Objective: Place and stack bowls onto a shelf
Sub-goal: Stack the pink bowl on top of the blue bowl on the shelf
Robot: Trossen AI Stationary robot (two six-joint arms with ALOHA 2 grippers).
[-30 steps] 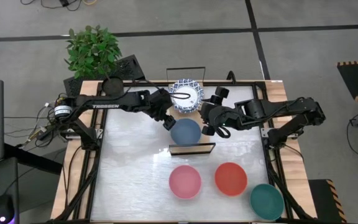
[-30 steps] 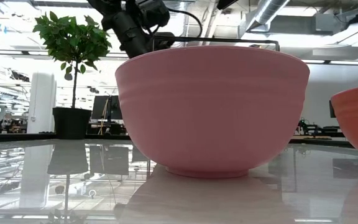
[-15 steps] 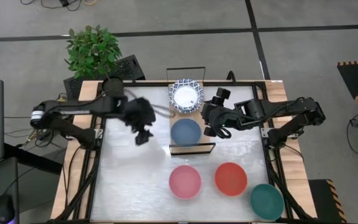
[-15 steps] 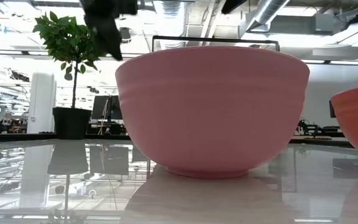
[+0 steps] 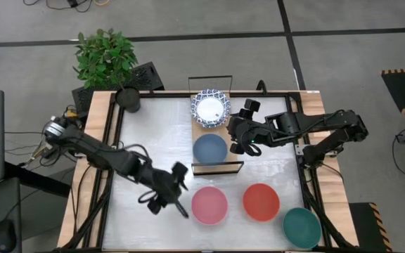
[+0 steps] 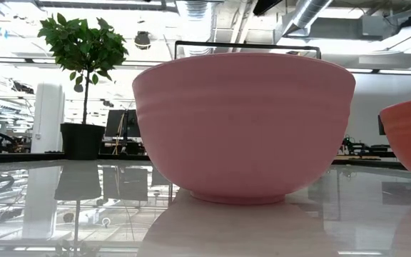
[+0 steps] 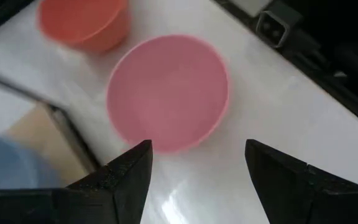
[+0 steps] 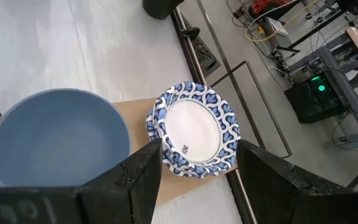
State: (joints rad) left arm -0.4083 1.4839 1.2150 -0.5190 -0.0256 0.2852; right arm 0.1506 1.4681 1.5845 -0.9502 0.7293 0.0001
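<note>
The left gripper [image 5: 176, 197] hangs with jaws wide and empty; the smooth round pink bowl [image 5: 209, 205] sits just ahead of them on the shiny white surface [image 5: 146, 147]. The right gripper [image 5: 239, 135] has its jaws spread too, holding nothing, beside the slate-blue bowl [image 5: 209, 149] and the patterned white bowl [image 5: 210, 108] on the wooden shelf [image 5: 197, 126].

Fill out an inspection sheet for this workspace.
Surface: white table, mostly bare.
Job's things: patterned bowl stack and blue bowl on the shelf; pink bowl, red bowl, green bowl on the table.
Clutter: small dark pot at the table's corner.
Grippers: left gripper open beside the pink bowl; right gripper open beside the blue bowl.
Cables: bundle by the left arm's base.
Surroundings: plant, grey floor.
</note>
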